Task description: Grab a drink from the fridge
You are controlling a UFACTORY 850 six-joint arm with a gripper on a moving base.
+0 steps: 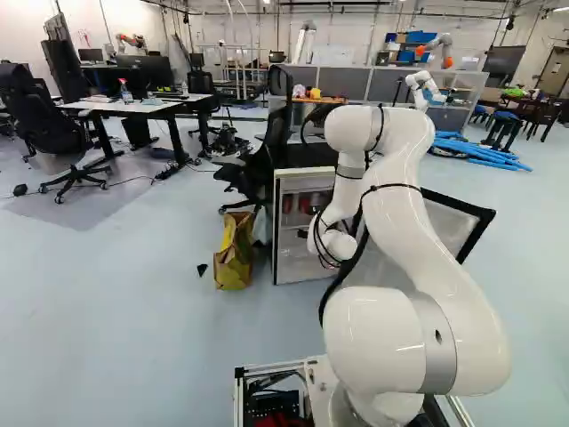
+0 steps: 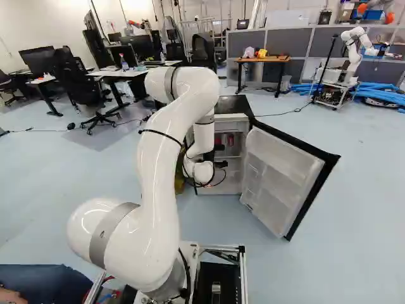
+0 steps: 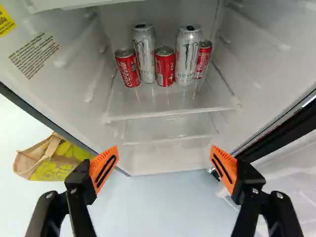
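Note:
In the right base view my gripper (image 2: 220,166) is at the mouth of the fridge (image 2: 229,109), mostly hidden behind the wrist. The wrist view shows the gripper (image 3: 162,169) open, its orange pads wide apart with nothing between them. Ahead of it, on a clear shelf (image 3: 170,102) inside the fridge, several cans stand upright in a row: a red can (image 3: 127,68), a tall white can (image 3: 144,53), another red can (image 3: 164,66), a second tall white can (image 3: 187,55) and a further red can (image 3: 203,59) partly behind it.
The fridge door (image 2: 281,180) stands wide open beside the arm. A yellow-brown bag (image 1: 234,253) sits on the floor by the fridge's other side. An office chair (image 1: 258,160) is close to the fridge. Another robot (image 2: 357,50) stands far back.

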